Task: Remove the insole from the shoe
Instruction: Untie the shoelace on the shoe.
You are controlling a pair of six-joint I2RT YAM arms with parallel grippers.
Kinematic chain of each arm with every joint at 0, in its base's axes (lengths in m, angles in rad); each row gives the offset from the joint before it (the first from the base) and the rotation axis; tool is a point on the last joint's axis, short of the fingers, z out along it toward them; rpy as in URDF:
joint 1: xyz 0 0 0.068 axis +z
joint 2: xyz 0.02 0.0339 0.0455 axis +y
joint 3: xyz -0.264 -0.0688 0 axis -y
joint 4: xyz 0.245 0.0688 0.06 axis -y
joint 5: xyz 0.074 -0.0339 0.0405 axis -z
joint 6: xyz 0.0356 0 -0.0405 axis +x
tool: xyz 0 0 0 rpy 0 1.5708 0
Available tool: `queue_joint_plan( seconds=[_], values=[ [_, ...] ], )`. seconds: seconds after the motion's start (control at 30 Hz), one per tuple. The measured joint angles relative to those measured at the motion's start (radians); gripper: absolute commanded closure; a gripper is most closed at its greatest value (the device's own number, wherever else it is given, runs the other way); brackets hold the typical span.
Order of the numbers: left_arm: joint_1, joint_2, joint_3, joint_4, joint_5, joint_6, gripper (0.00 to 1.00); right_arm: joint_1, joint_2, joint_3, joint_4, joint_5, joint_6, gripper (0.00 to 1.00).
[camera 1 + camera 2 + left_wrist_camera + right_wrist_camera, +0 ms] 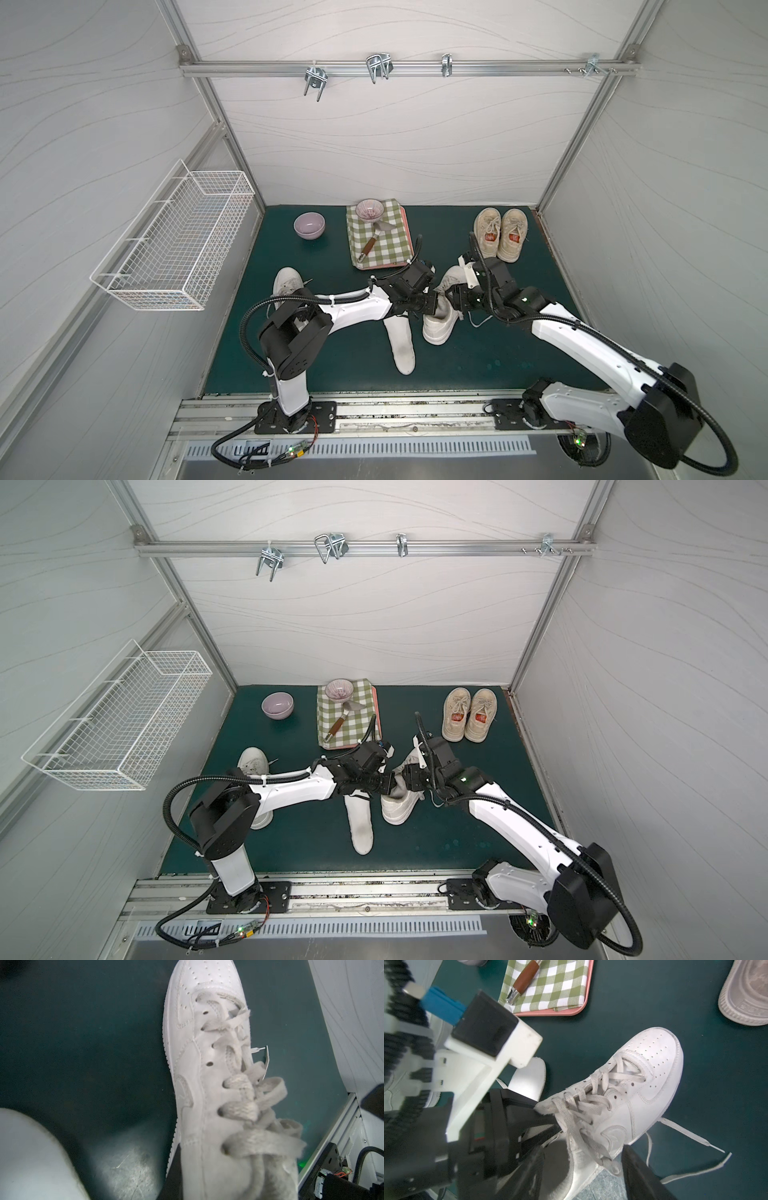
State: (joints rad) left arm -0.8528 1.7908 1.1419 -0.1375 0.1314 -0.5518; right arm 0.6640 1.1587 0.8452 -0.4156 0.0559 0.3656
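Mid-mat [519, 357], the shoe [439, 330] is placed toe toward the back wall, between the two arms. It is grasped by the left gripper [434, 302], clenched on the laced edge near the tongue; in the right wrist view its fingers [538, 1118] are seen pinched on the eyelet flap. The right gripper [451, 297] is released, with its jaws seen apart at the heel opening and nothing grasped. Contact with the collar cannot be told.

The insole [403, 349] is out of the shoe. It is laid flat on the mat just beside the shoe on the left-arm side, with its far end hidden under the left arm. The same layout is shown in both top views.

A second white shoe [286, 281] is partly covered by the left arm. At the back are set a beige pair [500, 235], a tray [550, 1014] with a checked cloth [550, 985], and a bowl [309, 225].
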Motion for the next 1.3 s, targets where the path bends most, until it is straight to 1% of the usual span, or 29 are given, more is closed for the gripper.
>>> queue_joint_plan(
  seconds=[0.1, 0.17, 0.27, 0.4, 0.67, 0.93, 1.03, 1.1, 1.13, 1.3],
  values=[
    [0.0, 0.0, -0.018, 0.033, 0.018, -0.005, 0.68, 0.013, 0.026, -0.001, 0.016, -0.007, -0.006, 0.44],
    [0.0, -0.002, -0.039, 0.06, 0.023, -0.005, 0.65, 0.018, 0.038, -0.001, 0.023, -0.011, -0.011, 0.46],
    [0.001, -0.011, -0.074, 0.107, 0.039, -0.008, 0.62, 0.025, 0.054, -0.001, 0.028, -0.012, -0.018, 0.5],
    [0.001, -0.029, -0.113, 0.154, 0.049, -0.01, 0.62, 0.039, 0.071, -0.011, 0.035, -0.009, -0.019, 0.54],
    [0.001, -0.048, -0.145, 0.201, 0.063, -0.012, 0.67, 0.058, 0.108, -0.02, 0.035, 0.053, -0.024, 0.68],
    [0.001, -0.048, -0.149, 0.203, 0.072, -0.016, 0.77, 0.059, 0.168, 0.014, 0.032, 0.132, -0.032, 0.73],
    [0.001, -0.048, -0.151, 0.203, 0.068, -0.017, 0.8, 0.063, 0.186, 0.041, 0.025, 0.146, -0.041, 0.73],
    [0.001, -0.048, -0.151, 0.202, 0.065, -0.017, 0.82, 0.063, 0.193, 0.053, 0.023, 0.152, -0.044, 0.67],
    [0.001, -0.048, -0.151, 0.201, 0.063, -0.017, 0.83, 0.063, 0.196, 0.058, 0.023, 0.155, -0.043, 0.66],
    [0.002, -0.047, -0.151, 0.198, 0.062, -0.017, 0.87, 0.063, 0.229, 0.098, 0.015, 0.204, -0.043, 0.67]
  ],
)
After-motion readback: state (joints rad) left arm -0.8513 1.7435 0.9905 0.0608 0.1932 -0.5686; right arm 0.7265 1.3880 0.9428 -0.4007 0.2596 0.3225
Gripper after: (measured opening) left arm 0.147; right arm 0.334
